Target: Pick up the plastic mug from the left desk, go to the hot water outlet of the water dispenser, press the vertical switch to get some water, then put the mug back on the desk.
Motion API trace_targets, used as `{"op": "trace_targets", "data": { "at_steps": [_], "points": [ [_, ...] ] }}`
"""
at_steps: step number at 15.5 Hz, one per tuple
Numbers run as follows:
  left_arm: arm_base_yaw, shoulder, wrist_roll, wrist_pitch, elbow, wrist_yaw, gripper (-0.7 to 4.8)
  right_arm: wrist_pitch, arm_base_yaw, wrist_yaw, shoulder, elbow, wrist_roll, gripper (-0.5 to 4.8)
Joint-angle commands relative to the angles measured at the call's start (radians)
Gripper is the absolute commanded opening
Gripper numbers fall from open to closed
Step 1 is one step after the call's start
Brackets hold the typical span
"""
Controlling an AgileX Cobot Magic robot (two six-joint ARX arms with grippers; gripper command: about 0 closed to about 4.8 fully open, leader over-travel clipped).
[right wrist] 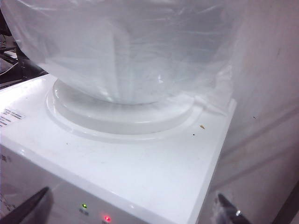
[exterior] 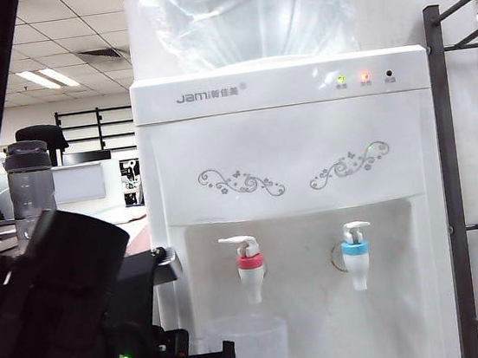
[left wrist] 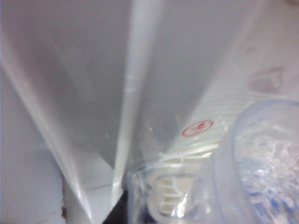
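Note:
The white water dispenser (exterior: 286, 138) fills the exterior view. Its hot water outlet (exterior: 251, 273), a white spout with a red collar, carries the vertical switch (exterior: 237, 243) on top. The plastic mug (exterior: 247, 348) hangs just below that spout, apart from it. My left gripper (exterior: 215, 356) is shut on the mug's left side. In the left wrist view the mug's clear wall (left wrist: 261, 163) sits close against the dispenser's recess. My right gripper (right wrist: 126, 212) is open, higher than the dispenser's top front edge (right wrist: 140, 205), with nothing held. The left desk is partly hidden behind my left arm.
A blue-collared tap (exterior: 356, 256) sits right of the red one. A dark grey bottle (exterior: 30, 183) stands at the left behind my arm. A grey metal rack (exterior: 449, 162) stands right of the dispenser. The big clear bottle (right wrist: 126, 46) sits on top.

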Motion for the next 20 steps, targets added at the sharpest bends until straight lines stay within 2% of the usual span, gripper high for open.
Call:
{"op": "trace_targets", "data": {
  "at_steps": [1,5,20],
  "points": [
    [0.006,-0.018,-0.004,0.158,0.018,-0.014,-0.05,0.010,0.000,0.000,-0.002,0.006,-0.003,4.79],
    [-0.010,-0.030,-0.004,0.158,0.022,0.029,-0.05,0.011,0.000,0.001,-0.002,0.006,-0.003,4.79],
    [-0.029,-0.058,-0.003,0.156,0.022,0.026,-0.05,0.010,0.000,0.000,-0.002,0.006,-0.003,4.79]
  ]
}}
